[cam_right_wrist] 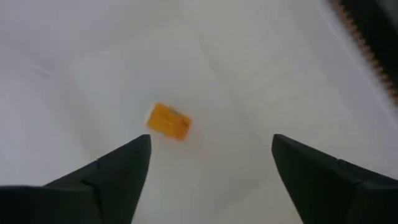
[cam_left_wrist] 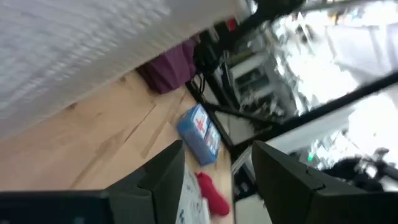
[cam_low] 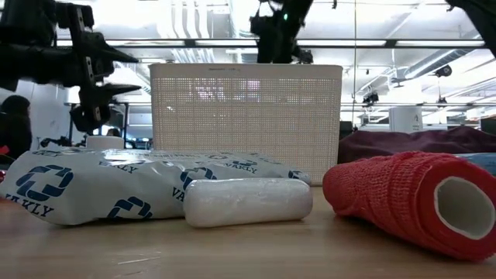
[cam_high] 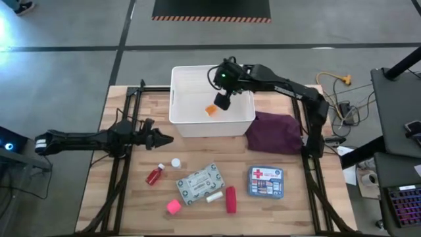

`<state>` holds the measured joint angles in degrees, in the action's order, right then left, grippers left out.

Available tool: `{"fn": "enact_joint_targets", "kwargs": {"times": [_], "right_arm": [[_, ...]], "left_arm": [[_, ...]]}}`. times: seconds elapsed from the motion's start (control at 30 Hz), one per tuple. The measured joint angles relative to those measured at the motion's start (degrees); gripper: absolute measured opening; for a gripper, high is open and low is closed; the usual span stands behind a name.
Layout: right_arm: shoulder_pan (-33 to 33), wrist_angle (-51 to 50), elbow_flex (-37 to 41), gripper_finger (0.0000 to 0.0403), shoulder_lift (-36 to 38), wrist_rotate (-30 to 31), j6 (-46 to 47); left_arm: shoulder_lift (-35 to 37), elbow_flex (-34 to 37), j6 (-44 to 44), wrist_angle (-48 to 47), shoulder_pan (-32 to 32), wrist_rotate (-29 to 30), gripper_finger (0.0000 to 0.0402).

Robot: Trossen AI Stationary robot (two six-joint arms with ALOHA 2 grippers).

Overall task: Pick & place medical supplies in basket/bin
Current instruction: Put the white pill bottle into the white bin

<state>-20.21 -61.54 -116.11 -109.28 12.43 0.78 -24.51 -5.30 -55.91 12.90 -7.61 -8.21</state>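
The white bin [cam_high: 181, 125] stands at the table's far middle. My right gripper [cam_high: 222, 101] hangs over it, open, holding nothing. In the right wrist view a small orange pill bottle shows against the bin's white floor, below the open right gripper [cam_right_wrist: 211, 146]. My left gripper [cam_high: 166, 139] is open, level, just off the bin's near left corner. Lying on the near table are a red bottle [cam_high: 155, 175], white cap [cam_high: 175, 162], grey-green packet [cam_high: 200, 184], white roll [cam_high: 214, 197], red roll [cam_high: 231, 199], pink cube [cam_high: 173, 207] and blue first-aid box [cam_high: 266, 182].
A maroon cloth [cam_high: 273, 131] lies heaped against the bin's right side. Black frame rails [cam_high: 125, 164] run along the table's left and right sides. Bare wood shows between the bin's near wall and the row of supplies.
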Motion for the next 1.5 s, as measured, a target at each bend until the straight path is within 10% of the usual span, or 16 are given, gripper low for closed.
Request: {"fn": "enact_joint_targets", "kwargs": {"times": [0.4,0.87,1.0,1.5], "right_arm": [[10.17,-1.75,13.82,0.0359,16.12,10.13,4.60],[19.10,-1.26,40.92,0.0359,32.52,14.79,22.89],[20.76,-1.06,46.05,0.0359,36.24,14.79,26.24],[22.73,3.86,59.35,0.0359,45.23,17.61,33.16]], "left_arm": [[-13.75,-33.50,17.47,-56.29,17.78,22.80,0.0151],[-41.32,-40.17,9.71,-55.88,35.39,27.53,0.0260],[-43.97,-42.79,5.06,-55.03,39.54,36.58,0.0274],[-53.91,-39.84,-12.17,-53.81,46.14,40.44,0.0275]]}}
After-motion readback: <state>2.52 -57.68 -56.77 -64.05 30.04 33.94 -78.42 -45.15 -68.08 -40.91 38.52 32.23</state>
